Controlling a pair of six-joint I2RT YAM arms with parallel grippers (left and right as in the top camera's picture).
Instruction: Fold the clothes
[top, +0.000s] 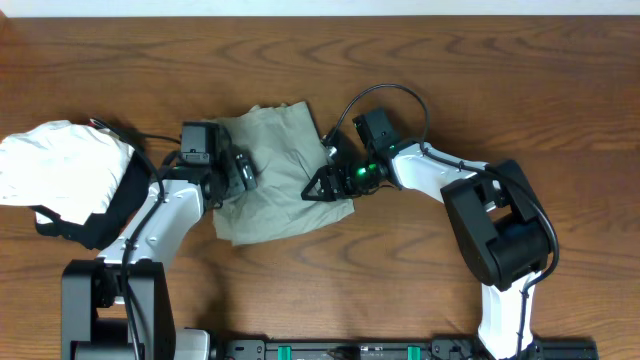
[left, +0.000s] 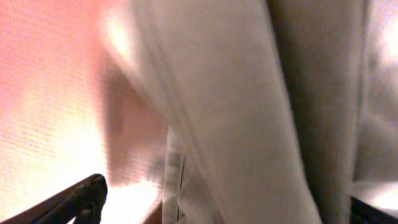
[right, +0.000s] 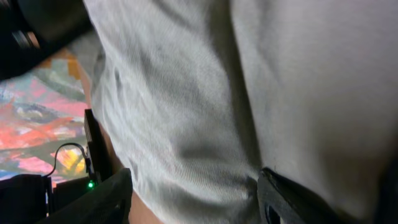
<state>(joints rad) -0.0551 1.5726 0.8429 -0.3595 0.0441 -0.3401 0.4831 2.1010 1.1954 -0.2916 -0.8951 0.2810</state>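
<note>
The clothes, a pair of pale khaki shorts (top: 280, 170), lie in a rough folded rectangle at mid-table. My left gripper (top: 240, 170) sits over their left edge. In the left wrist view its jaws (left: 230, 202) stand wide apart, and the shorts (left: 249, 106) with a lighter hem strip fill the gap, loose and blurred. My right gripper (top: 320, 187) rests on the shorts' right edge. Its dark fingers (right: 99, 199) are spread in the right wrist view, with the shorts' fabric (right: 205, 93) lying between them, not pinched together.
A white folded garment (top: 55, 165) lies at the far left on a black garment (top: 105, 215). The bare wooden table (top: 500, 90) surrounds the shorts. The two arm bases stand at the front edge.
</note>
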